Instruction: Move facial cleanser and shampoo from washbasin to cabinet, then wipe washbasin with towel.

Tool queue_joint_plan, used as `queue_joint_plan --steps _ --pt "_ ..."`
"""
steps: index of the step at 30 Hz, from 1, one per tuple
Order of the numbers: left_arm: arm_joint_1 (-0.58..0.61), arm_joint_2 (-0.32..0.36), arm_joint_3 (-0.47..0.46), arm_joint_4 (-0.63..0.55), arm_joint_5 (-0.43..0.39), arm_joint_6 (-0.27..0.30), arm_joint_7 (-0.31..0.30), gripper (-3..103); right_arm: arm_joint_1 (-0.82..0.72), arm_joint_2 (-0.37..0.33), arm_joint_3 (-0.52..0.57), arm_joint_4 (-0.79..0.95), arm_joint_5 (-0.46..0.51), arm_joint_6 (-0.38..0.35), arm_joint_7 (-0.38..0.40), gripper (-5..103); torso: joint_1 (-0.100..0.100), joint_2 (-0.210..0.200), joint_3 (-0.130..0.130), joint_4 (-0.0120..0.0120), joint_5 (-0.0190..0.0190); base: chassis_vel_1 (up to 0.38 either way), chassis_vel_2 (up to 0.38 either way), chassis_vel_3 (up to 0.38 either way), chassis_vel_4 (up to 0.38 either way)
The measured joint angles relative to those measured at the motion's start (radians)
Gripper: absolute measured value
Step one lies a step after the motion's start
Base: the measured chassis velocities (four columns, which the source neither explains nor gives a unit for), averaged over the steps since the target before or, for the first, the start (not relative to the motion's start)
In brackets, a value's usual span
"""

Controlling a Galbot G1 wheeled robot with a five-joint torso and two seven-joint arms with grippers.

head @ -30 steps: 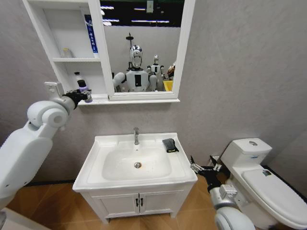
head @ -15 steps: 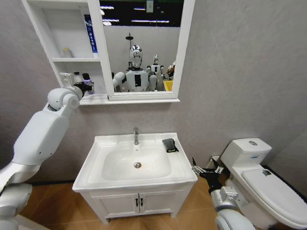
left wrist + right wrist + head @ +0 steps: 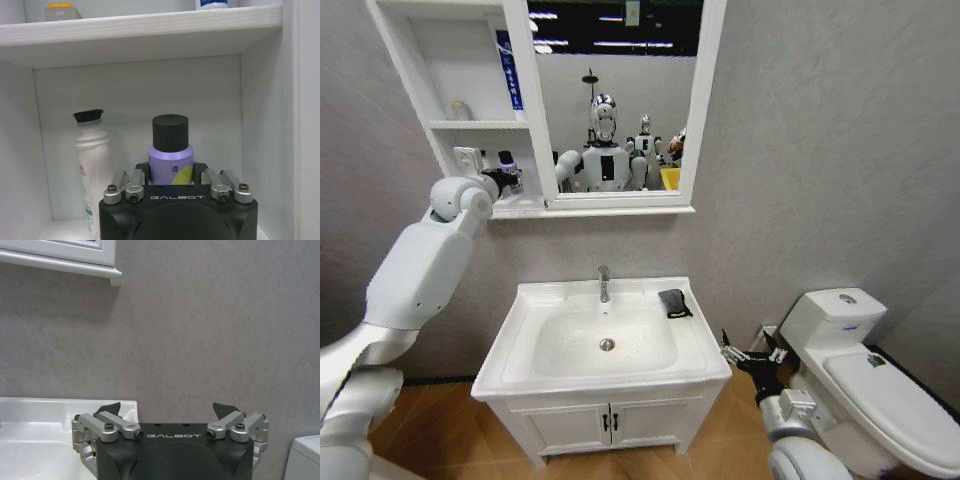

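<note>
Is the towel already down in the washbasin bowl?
No, the towel lies folded on the washbasin rim right of the tap, outside the bowl.

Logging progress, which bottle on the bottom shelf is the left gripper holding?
The purple bottle with the tall black cap, between the left gripper's fingers; the white bottle stands free beside it.

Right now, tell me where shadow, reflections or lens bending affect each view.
Head view: the cabinet and wall edges bow outward, and the mirror reflects ceiling lights and the robot. Left wrist view: shadow lies under the upper shelf behind the purple bottle in the left gripper. Right wrist view: flat, even light on the grey wall above the right gripper.
</note>
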Motion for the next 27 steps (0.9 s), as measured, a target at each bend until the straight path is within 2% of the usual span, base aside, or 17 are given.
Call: queue_joint_plan --steps 14,15,17,19,21,24,25,27 --pt "0.001 -0.019 0.005 0.048 0.038 -0.021 0.013 43 0.01 -0.008 0.002 -0.001 0.004 -0.001 0.003 100 0.0 0.0 0.0 0.0001 0.0 0.0 0.0 0.0 0.0" --pt "0.002 -0.02 0.005 0.048 0.042 -0.023 0.015 40 0.01 -0.009 0.002 -0.001 0.004 -0.001 0.003 100 0.0 0.0 0.0 0.0001 0.0001 0.0 0.0 0.0 0.0" --pt "0.003 -0.021 0.005 0.049 0.044 -0.026 0.015 42 0.01 -0.009 0.002 -0.001 0.005 -0.002 0.003 100 0.0 0.0 0.0 0.0001 0.0001 0.0 0.0 0.0 0.0" --pt "0.005 -0.026 0.005 0.054 0.052 -0.034 0.015 53 0.012 -0.009 0.002 -0.001 0.005 -0.004 0.003 100 0.0 0.0 0.0 0.0 0.0 0.0 0.0 0.0 0.0" --pt "0.005 -0.027 0.005 0.054 0.052 -0.034 0.015 53 0.013 -0.009 0.002 -0.001 0.005 -0.004 0.002 100 0.0 0.0 0.0 0.0 0.0 0.0 0.0 0.0 0.0" --pt "0.011 -0.027 0.004 0.05 0.054 -0.035 0.016 70 0.016 -0.01 0.002 -0.002 0.006 -0.005 0.002 100 0.0 0.0 0.0 0.0001 0.0 0.0 0.0 0.0 0.0" --pt "0.011 -0.027 0.004 0.05 0.054 -0.035 0.016 70 0.016 -0.01 0.002 -0.002 0.006 -0.005 0.002 100 0.0 0.0 0.0 0.0001 0.0 0.0 0.0 0.0 0.0" --pt "0.012 -0.026 0.002 0.048 0.054 -0.035 0.016 80 0.015 -0.01 0.002 -0.003 0.006 -0.005 0.002 100 0.0 0.0 0.0 0.0 0.0 0.0 0.0 0.0 0.0"
